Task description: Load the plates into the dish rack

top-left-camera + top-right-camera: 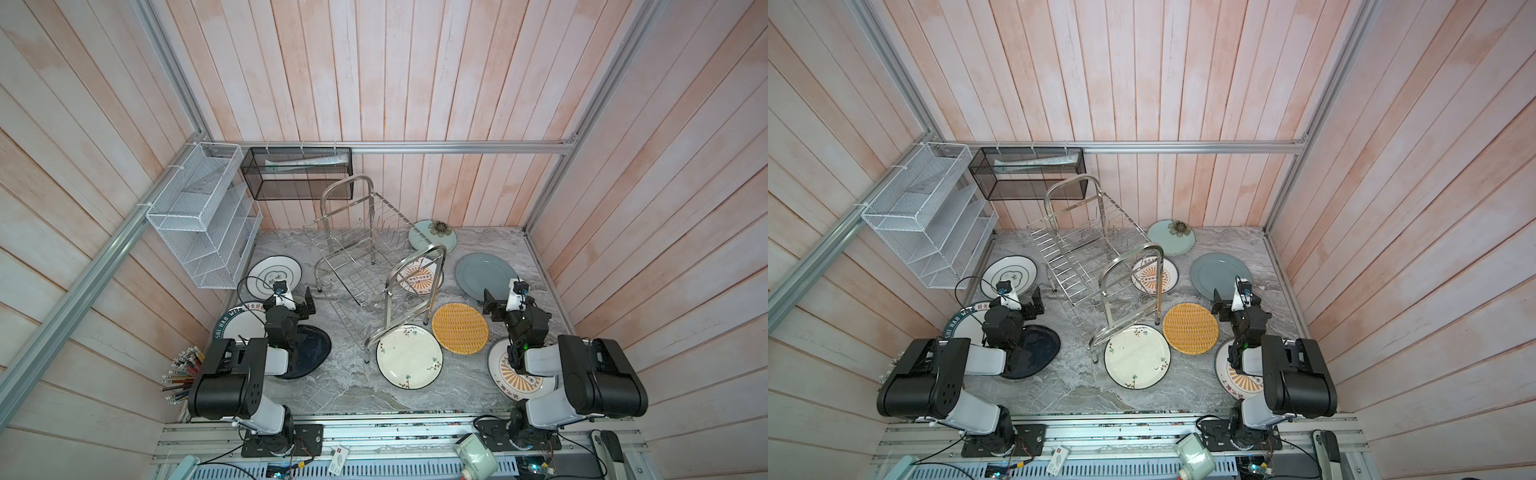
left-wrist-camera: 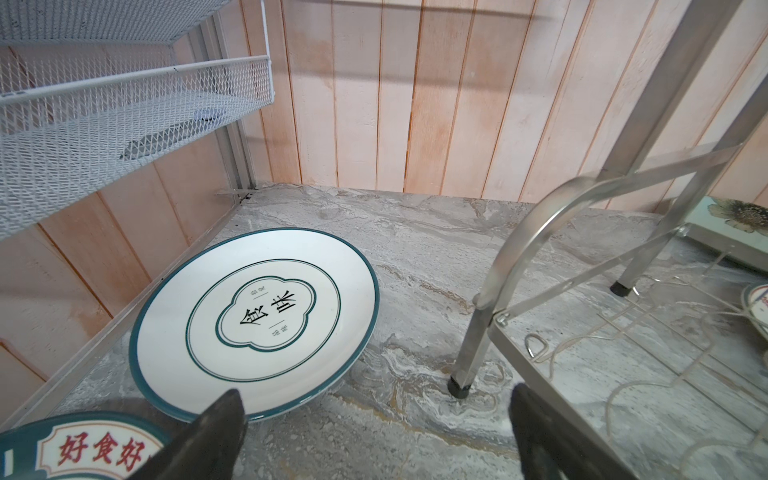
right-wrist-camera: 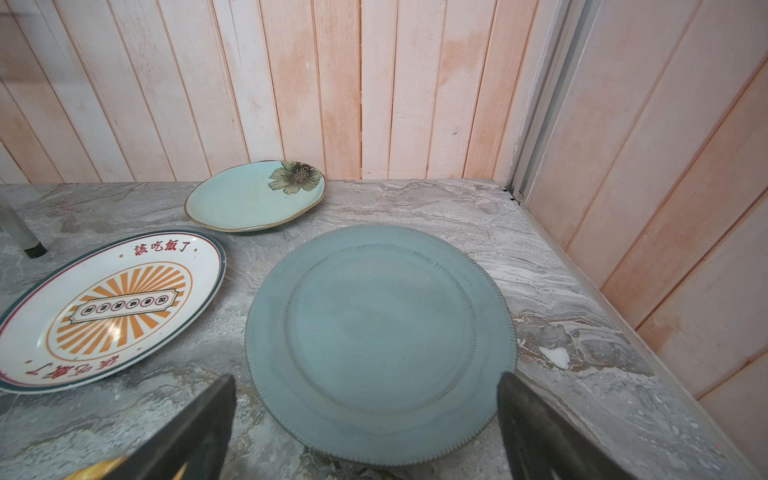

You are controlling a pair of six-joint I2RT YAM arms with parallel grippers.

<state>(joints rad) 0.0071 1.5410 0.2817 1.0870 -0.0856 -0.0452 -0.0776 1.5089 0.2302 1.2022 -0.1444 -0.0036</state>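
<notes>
- Plainly, left gripper hangs wide open, empty, near the green-ringed plate.
- Right gripper gapes, empty, over the grey-blue plate edge.
- Plates lie flat on the table around the dish rack; black plate, half hidden, probably too.

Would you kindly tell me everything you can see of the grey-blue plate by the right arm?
The grey-blue plate is round, matte and ceramic-looking, with a finely ridged edge and a ridged inner ring. It lies flat, face up and empty on the marbled tabletop near the right wall, apart from the pale green flower plate and the sunburst plate. The right gripper, open, hangs over its near edge.
</notes>
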